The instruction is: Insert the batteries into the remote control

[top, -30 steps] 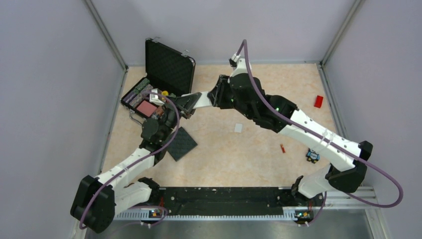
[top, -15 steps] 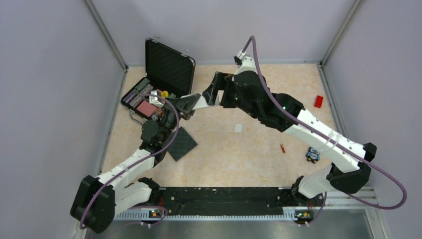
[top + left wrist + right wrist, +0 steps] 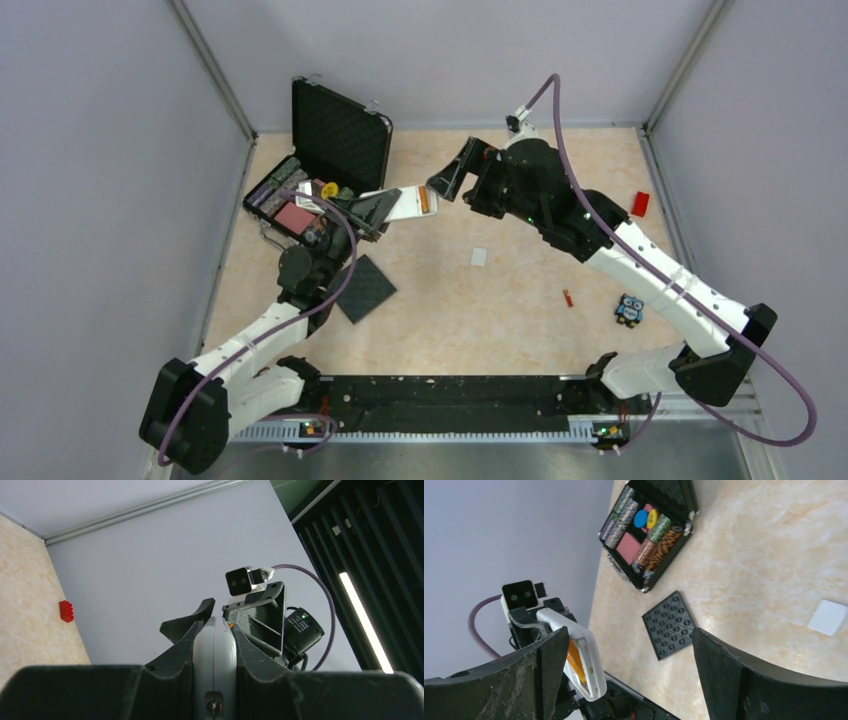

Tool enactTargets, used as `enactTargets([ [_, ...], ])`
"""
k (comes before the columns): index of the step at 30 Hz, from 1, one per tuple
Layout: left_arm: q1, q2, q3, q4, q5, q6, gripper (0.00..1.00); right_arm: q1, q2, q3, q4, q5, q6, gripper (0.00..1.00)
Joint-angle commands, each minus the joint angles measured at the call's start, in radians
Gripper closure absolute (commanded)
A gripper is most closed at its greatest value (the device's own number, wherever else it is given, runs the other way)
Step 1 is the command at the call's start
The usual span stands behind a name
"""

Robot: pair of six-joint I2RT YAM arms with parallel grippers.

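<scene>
The white remote control is held above the table with my left gripper shut on its sides; the left wrist view shows its rounded end pinched between the fingers. One orange battery lies in the open slot on its back, also showing in the right wrist view as an orange battery inside the remote control. My right gripper hangs open just right of the remote, its jaws wide apart and empty. A second battery lies on the table.
An open black case of chips stands at the back left. A black studded pad lies below the remote. A small white cover, a red block and a small owl toy lie to the right.
My right gripper has opened and pulled back to the right, away from the remote. The orange battery now shows in the remote's slot. The left gripper still holds the remote.
</scene>
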Motion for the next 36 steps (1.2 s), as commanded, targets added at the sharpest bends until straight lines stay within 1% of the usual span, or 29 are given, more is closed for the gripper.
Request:
enactTargets([
  [1,0.002,-0.016,0.010,0.113,0.052,0.031,1.00,-0.043,-0.078,-0.115,0.253,-0.169,0.118,0.09],
  [4,0.002,-0.015,0.021,0.107,0.082,0.052,1.00,-0.055,-0.095,-0.165,0.335,-0.212,0.152,0.09],
  [11,0.002,-0.023,0.022,0.100,0.084,0.070,1.00,-0.068,-0.089,-0.177,0.347,-0.228,0.186,0.09],
  [14,0.002,-0.022,0.026,0.101,0.088,0.072,1.00,-0.070,-0.079,-0.174,0.347,-0.244,0.190,0.11],
  [18,0.002,-0.020,0.033,0.102,0.096,0.075,1.00,-0.071,-0.059,-0.168,0.338,-0.269,0.192,0.18],
  [25,0.001,-0.026,0.032,0.102,0.085,0.071,1.00,-0.078,-0.051,-0.179,0.324,-0.290,0.209,0.37],
  [36,0.002,-0.016,0.039,0.118,0.082,0.064,1.00,-0.080,-0.040,-0.198,0.327,-0.324,0.228,0.50],
])
